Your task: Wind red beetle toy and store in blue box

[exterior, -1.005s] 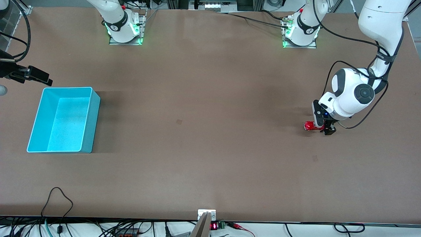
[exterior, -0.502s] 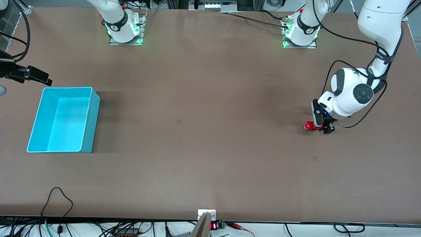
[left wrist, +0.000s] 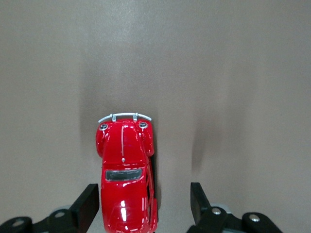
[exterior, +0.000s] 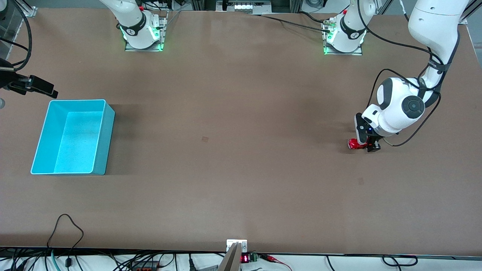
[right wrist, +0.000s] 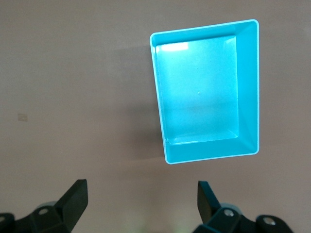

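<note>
The light blue rectangular open-topped plastic box (exterior: pixel 71 137) is sitting on the brown table (exterior: pixel 233 158) at the right arm's end, and nothing is lying inside it; its smooth floor (right wrist: pixel 201 94) is showing bare in the right wrist view. The right gripper (right wrist: pixel 141 201) is waiting up in the air beside the box, with its fingers spread wide and holding nothing.

The tiny glossy red beetle-shaped toy car (left wrist: pixel 125 170) is resting on the table at the left arm's end, well apart from the box. The left gripper (left wrist: pixel 145 206) is straddling it low over the table: one finger (left wrist: pixel 87 204) is sitting just beside the body, the other standing clear, so the jaws are not yet clamped.

Compared with a second ago, the left gripper's fingers are narrowing around the car and the wrist is sitting slightly lower, while the car and box are staying put.
</note>
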### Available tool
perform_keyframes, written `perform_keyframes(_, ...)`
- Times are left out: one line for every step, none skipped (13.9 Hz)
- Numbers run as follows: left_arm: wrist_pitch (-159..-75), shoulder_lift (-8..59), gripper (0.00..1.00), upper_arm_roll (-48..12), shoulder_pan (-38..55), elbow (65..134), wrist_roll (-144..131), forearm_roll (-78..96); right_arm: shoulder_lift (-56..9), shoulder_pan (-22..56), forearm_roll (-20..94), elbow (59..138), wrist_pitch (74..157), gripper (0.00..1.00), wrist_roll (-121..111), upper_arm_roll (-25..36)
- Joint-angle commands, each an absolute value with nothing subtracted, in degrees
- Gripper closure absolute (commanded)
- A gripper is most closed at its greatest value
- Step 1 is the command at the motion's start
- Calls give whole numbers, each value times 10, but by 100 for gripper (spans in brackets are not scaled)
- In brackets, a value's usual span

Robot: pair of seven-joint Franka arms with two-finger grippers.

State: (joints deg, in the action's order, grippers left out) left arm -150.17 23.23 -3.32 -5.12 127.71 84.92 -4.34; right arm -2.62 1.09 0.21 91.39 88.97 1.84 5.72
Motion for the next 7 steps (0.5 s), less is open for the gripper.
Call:
perform_keyframes(-1516, 231, 19, -36, -54, 1284, 861, -42, -26, 5, 4, 910, 883, 0, 21, 53)
perform_keyframes(-1516, 230, 20, -36, -54, 1284, 861, -42, -26, 5, 4, 910, 883, 0, 22, 53)
perform_keyframes(-1516, 231, 22, -36, -54, 1284, 862, -42, -26, 5, 3, 910, 883, 0, 22, 53)
perform_keyframes(-1516, 230, 24, -36, -54, 1284, 862, -43, -26, 5, 4, 910, 883, 0, 21, 53)
perform_keyframes(-1516, 230, 28, -36, -54, 1284, 862, -43, -26, 5, 4, 910, 883, 0, 21, 53)
perform_keyframes(-1516, 230, 43, -36, -54, 1284, 862, -43, -26, 5, 4, 910, 883, 0, 21, 53)
perform_keyframes(-1516, 230, 49, -36, -54, 1284, 862, -42, -26, 5, 4, 910, 883, 0, 21, 53)
